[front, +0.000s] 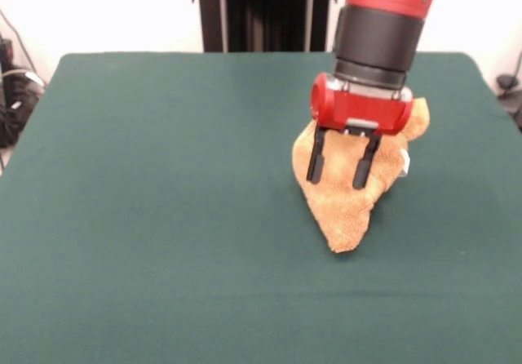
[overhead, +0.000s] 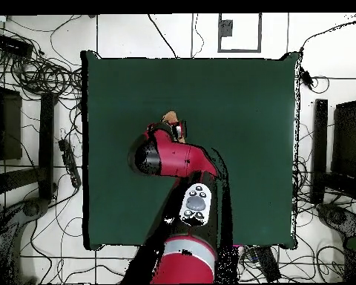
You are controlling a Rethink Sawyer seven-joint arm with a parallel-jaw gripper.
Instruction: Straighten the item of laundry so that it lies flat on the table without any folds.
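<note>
The orange-tan towel [front: 351,194] lies crumpled on the green table [front: 163,217], right of centre, narrowing to a point toward the near edge. A small white tag shows at its right edge. My gripper [front: 343,170] hangs just over the towel with its two black fingers [front: 316,165] apart and nothing between them. In the overhead view the arm covers most of the towel; only a small tip of the towel [overhead: 168,116] shows beyond the gripper [overhead: 178,132].
The black pedestal column [front: 265,11] stands behind the far table edge. Cables and black stands [overhead: 33,74] lie on the floor around the table [overhead: 248,111].
</note>
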